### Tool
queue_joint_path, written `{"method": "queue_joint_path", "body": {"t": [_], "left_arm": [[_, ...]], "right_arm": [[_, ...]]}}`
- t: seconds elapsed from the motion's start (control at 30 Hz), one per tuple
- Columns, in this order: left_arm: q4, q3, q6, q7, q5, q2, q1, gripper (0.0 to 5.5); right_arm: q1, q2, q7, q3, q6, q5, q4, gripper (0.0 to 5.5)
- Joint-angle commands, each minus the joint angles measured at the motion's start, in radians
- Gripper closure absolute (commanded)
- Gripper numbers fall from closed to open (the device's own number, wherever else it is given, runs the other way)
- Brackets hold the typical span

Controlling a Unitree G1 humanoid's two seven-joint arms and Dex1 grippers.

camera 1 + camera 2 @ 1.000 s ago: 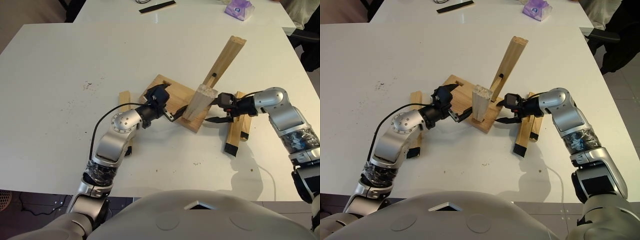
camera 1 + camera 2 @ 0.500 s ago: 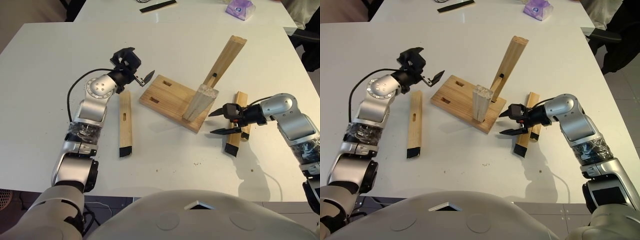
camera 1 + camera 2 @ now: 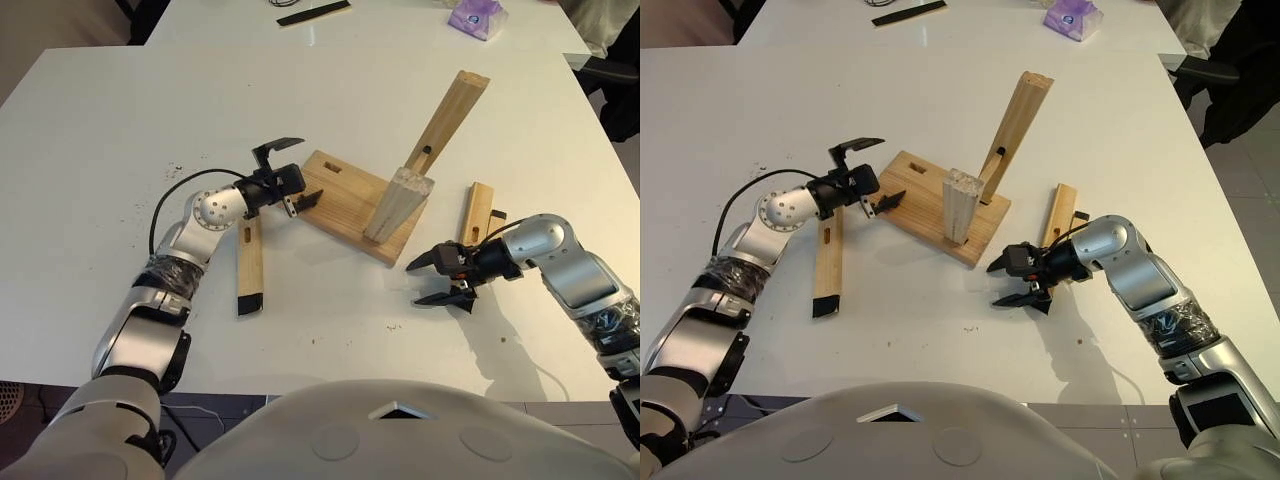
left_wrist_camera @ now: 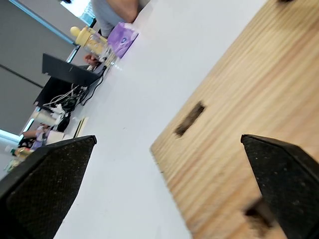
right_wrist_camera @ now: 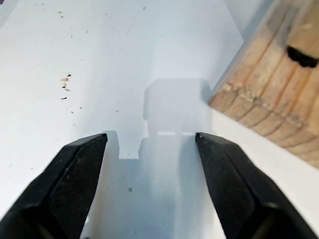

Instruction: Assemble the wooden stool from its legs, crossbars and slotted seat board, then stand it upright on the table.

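The slotted seat board (image 3: pixel 345 195) lies flat mid-table. Two legs stand in it: a tall tilted one (image 3: pixel 447 115) and a shorter one (image 3: pixel 398 205) at its near edge. My left gripper (image 3: pixel 295 172) is open at the board's left corner; in the left wrist view its fingers (image 4: pixel 45 179) frame the board (image 4: pixel 239 124) and a slot (image 4: pixel 189 118). My right gripper (image 3: pixel 414 283) is open low over the table, just in front of the board's near right corner (image 5: pixel 269 94). A loose leg (image 3: pixel 249 262) lies left of the board. More wooden pieces (image 3: pixel 478 212) lie to its right.
A purple tissue pack (image 3: pixel 477 17) and a black strip (image 3: pixel 314 13) lie at the table's far side. A chair (image 3: pixel 612 72) stands beyond the right edge. Small crumbs (image 3: pixel 176 171) dot the table on the left.
The left gripper left the short leg, swung out to the far left, then returned to the board's left corner. The right gripper drew back from that leg toward the table's front.
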Motion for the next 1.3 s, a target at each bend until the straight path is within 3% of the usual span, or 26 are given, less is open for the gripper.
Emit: {"method": "queue_joint_path", "body": {"t": [0.03, 0.2, 0.37, 0.57, 0.7, 0.9, 1.1, 1.3], "left_arm": [[-0.097, -0.027, 0.106, -0.072, -0.006, 0.014, 0.14, 0.1], [-0.204, -0.055, 0.186, -0.067, -0.013, -0.001, 0.237, 0.1], [-0.324, -0.084, 0.275, -0.072, -0.023, -0.022, 0.285, 0.1], [-0.334, -0.074, 0.31, -0.057, -0.025, -0.021, 0.286, 0.1], [-0.385, -0.078, 0.343, -0.08, -0.045, -0.016, 0.307, 0.1], [-0.42, 0.058, 0.477, -0.066, -0.207, -0.068, 0.178, 0.1], [-0.125, 0.124, 0.347, -0.035, -0.149, -0.051, -0.082, 0.1], [0.276, -0.003, 0.036, 0.006, 0.07, -0.03, -0.202, 0.1]], "right_arm": [[0.014, -0.006, -0.032, -0.038, 0.057, 0.029, -0.036, 2.22], [0.066, 0.001, -0.056, -0.043, 0.12, 0.062, -0.136, 2.22], [0.023, -0.001, -0.096, -0.061, 0.091, 0.013, -0.063, 2.22], [0.062, -0.084, 0.078, -0.114, 0.114, 0.196, -0.194, 2.22], [0.087, -0.093, 0.101, -0.106, 0.163, 0.268, -0.267, 2.22], [0.085, -0.02, -0.039, 0.007, 0.141, 0.11, -0.209, 2.22], [0.094, 0.011, -0.078, 0.071, 0.097, 0.043, -0.198, 2.22], [0.066, 0.035, -0.119, 0.082, 0.112, 0.012, -0.157, 2.22]]}}
